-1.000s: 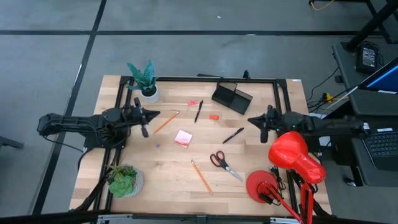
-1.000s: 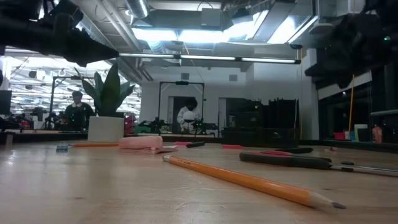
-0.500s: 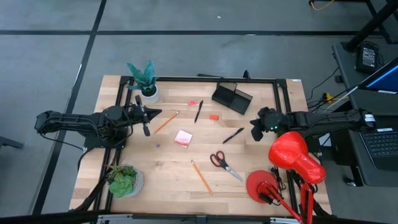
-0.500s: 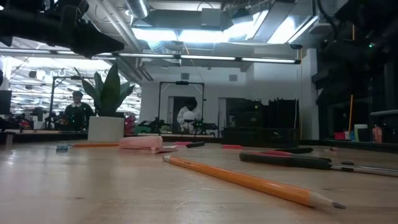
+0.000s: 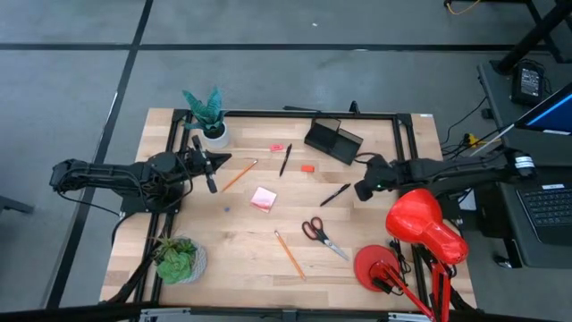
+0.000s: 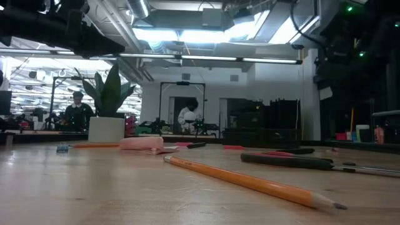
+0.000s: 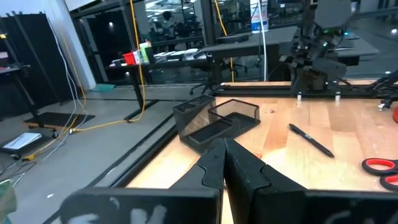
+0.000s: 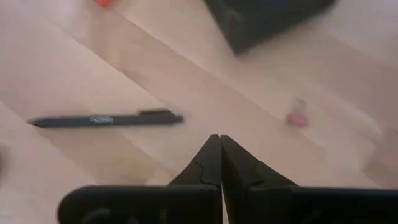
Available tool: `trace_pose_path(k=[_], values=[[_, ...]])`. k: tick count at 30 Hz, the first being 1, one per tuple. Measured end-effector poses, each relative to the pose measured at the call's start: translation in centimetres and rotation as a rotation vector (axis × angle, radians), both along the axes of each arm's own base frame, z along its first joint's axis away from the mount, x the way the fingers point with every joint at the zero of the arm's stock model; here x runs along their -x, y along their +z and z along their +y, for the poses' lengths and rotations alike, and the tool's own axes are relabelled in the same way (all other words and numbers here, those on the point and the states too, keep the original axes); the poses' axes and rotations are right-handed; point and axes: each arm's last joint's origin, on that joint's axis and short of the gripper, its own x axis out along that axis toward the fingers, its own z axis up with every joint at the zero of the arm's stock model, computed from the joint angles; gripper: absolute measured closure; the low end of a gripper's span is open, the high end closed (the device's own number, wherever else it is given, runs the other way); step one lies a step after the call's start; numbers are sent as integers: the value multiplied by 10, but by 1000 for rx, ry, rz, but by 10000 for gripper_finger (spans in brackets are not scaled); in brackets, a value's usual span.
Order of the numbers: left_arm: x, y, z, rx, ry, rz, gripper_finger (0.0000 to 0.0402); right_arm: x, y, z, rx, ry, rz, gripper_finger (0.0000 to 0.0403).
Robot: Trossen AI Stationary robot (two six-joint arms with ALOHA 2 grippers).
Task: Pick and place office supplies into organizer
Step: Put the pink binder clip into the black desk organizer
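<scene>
Orange pencils (image 5: 289, 253), two, black pens (image 5: 335, 194), two, one scissors (image 5: 323, 235)

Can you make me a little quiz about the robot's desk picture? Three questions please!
1. True or false: the scissors are lying inside the organizer.
2. Which is closest to the right gripper? A) pink sticky-note pad B) black pen C) potted plant
3. Fill in: the right gripper's jaws are ____.

Key: 1 false, they lie on the table. 2 B. 3 shut.
</scene>
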Motion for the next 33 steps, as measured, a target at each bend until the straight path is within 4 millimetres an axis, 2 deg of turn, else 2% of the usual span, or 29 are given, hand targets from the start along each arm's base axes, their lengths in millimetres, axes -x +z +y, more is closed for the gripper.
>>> trace_pose_path(k=[5, 17, 26, 33], values=[[0, 0, 0, -11, 0, 6, 398, -5, 0, 0, -5, -70, 141, 402], [0, 0, 0, -37, -1, 23, 398, -12, -8, 0, 2, -64, 202, 371], [0, -1, 0, 0, -1, 8, 398, -12, -7, -1, 11, -77, 197, 318], [0, -1, 0, 2, -1, 7, 398, -10, -9, -10, 12, -110, 212, 281]])
